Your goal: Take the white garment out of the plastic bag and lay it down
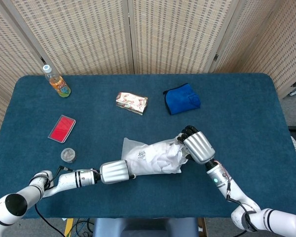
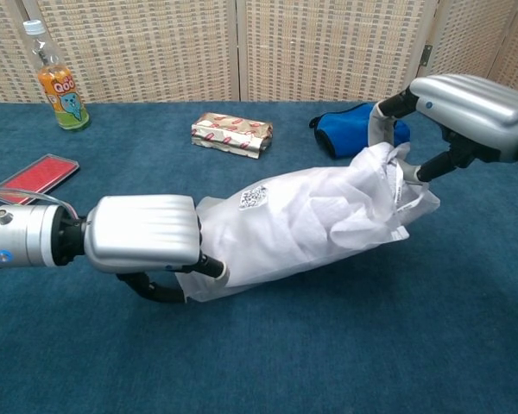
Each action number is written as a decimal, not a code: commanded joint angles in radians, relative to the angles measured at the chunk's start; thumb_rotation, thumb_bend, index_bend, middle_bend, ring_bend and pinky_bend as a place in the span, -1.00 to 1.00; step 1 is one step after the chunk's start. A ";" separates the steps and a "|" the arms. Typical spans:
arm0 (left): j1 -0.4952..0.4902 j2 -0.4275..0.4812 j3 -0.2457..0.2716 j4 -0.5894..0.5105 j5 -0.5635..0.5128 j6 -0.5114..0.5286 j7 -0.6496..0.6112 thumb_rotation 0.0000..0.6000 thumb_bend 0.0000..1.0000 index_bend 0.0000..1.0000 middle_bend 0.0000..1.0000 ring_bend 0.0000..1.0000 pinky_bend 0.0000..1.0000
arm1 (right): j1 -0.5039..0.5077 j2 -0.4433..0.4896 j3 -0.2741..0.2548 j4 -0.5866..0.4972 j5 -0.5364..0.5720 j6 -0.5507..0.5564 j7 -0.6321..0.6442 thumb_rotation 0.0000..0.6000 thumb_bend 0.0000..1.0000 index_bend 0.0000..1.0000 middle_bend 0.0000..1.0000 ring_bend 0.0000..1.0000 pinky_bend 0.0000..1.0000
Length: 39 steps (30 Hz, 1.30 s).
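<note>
The plastic bag [image 1: 140, 157] [image 2: 276, 233] lies near the table's front edge with the white garment [image 1: 168, 154] [image 2: 363, 194] bunched inside it and at its open right end. My left hand [image 1: 113, 172] [image 2: 145, 235] grips the bag's closed left corner, its fingers tucked under the plastic. At the mouth of the bag my right hand [image 1: 198, 146] [image 2: 466, 103] holds the bunched white cloth, fingers curled into it. The bag's middle slopes up off the blue tabletop toward my right hand.
A blue cloth [image 1: 182, 98] [image 2: 354, 128] lies just behind my right hand. A foil-wrapped packet [image 1: 131, 102] [image 2: 231, 135] sits mid-table. At the left are a drink bottle [image 1: 55, 82] [image 2: 57, 79], a red card [image 1: 62, 128] [image 2: 30, 174] and a small round tin [image 1: 68, 155].
</note>
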 commanded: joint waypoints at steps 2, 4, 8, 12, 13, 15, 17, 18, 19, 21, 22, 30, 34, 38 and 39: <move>-0.001 0.002 0.002 -0.009 -0.007 -0.004 -0.015 1.00 -0.24 -0.03 0.95 0.81 0.62 | 0.001 -0.001 0.001 0.002 0.000 0.000 0.003 1.00 0.36 0.79 0.06 -0.30 -0.47; 0.000 0.002 0.003 -0.013 -0.010 -0.003 -0.028 1.00 -0.21 0.01 0.96 0.82 0.62 | 0.000 -0.002 0.001 0.004 0.001 0.000 0.004 1.00 0.36 0.79 0.06 -0.29 -0.47; 0.000 0.003 0.005 -0.017 -0.014 -0.002 -0.040 1.00 -0.19 0.06 0.98 0.83 0.62 | 0.001 -0.002 0.000 0.005 0.001 0.000 0.006 1.00 0.36 0.79 0.06 -0.29 -0.47; 0.002 0.005 0.002 -0.025 -0.022 0.001 -0.056 1.00 -0.15 0.10 0.99 0.83 0.62 | 0.001 -0.002 -0.001 0.004 -0.001 0.001 0.008 1.00 0.36 0.79 0.06 -0.29 -0.47; 0.003 0.005 0.001 -0.027 -0.024 0.003 -0.061 1.00 -0.15 0.11 0.99 0.83 0.62 | 0.001 -0.002 0.000 0.004 -0.001 0.001 0.009 1.00 0.36 0.79 0.06 -0.29 -0.47; 0.004 0.006 0.001 -0.027 -0.028 0.003 -0.071 1.00 -0.13 0.12 1.00 0.84 0.62 | 0.001 -0.002 0.000 0.006 0.000 0.003 0.010 1.00 0.36 0.79 0.06 -0.28 -0.47; 0.005 0.006 0.000 -0.027 -0.030 0.006 -0.075 1.00 -0.12 0.12 1.00 0.84 0.62 | 0.000 -0.002 0.001 0.007 0.000 0.004 0.012 1.00 0.36 0.79 0.06 -0.28 -0.47; 0.006 0.006 0.000 -0.027 -0.031 0.007 -0.079 1.00 -0.11 0.12 1.00 0.84 0.62 | 0.000 -0.002 0.002 0.007 0.000 0.005 0.013 1.00 0.36 0.79 0.06 -0.28 -0.47; 0.008 0.005 -0.001 -0.029 -0.035 0.007 -0.086 1.00 -0.10 0.12 1.00 0.84 0.62 | 0.000 -0.003 0.002 0.008 0.000 0.006 0.015 1.00 0.36 0.79 0.06 -0.28 -0.47; 0.009 0.005 -0.002 -0.030 -0.039 0.005 -0.096 1.00 -0.09 0.12 1.00 0.84 0.62 | 0.000 -0.004 0.001 0.010 0.000 0.007 0.018 1.00 0.36 0.79 0.06 -0.28 -0.47; 0.010 0.004 -0.002 -0.029 -0.040 0.004 -0.097 1.00 -0.09 0.12 1.00 0.84 0.62 | 0.000 -0.005 0.001 0.012 -0.001 0.007 0.019 1.00 0.36 0.79 0.06 -0.28 -0.47; 0.014 -0.005 -0.005 -0.020 -0.045 0.010 -0.108 1.00 -0.07 0.16 1.00 0.86 0.62 | 0.001 -0.012 0.001 0.023 -0.004 0.009 0.031 1.00 0.36 0.79 0.06 -0.28 -0.47; 0.015 -0.002 -0.003 -0.017 -0.045 0.013 -0.112 1.00 -0.06 0.17 1.00 0.86 0.62 | 0.002 -0.012 0.001 0.028 -0.004 0.009 0.033 1.00 0.36 0.79 0.06 -0.27 -0.47; 0.018 0.004 0.001 -0.015 -0.044 0.016 -0.106 1.00 -0.05 0.17 1.00 0.86 0.62 | 0.001 -0.009 0.002 0.030 -0.005 0.013 0.037 1.00 0.36 0.79 0.06 -0.27 -0.47; 0.021 0.007 0.002 -0.015 -0.045 0.015 -0.104 1.00 -0.05 0.17 1.00 0.86 0.62 | 0.000 -0.007 0.002 0.031 -0.005 0.015 0.039 1.00 0.36 0.79 0.06 -0.26 -0.47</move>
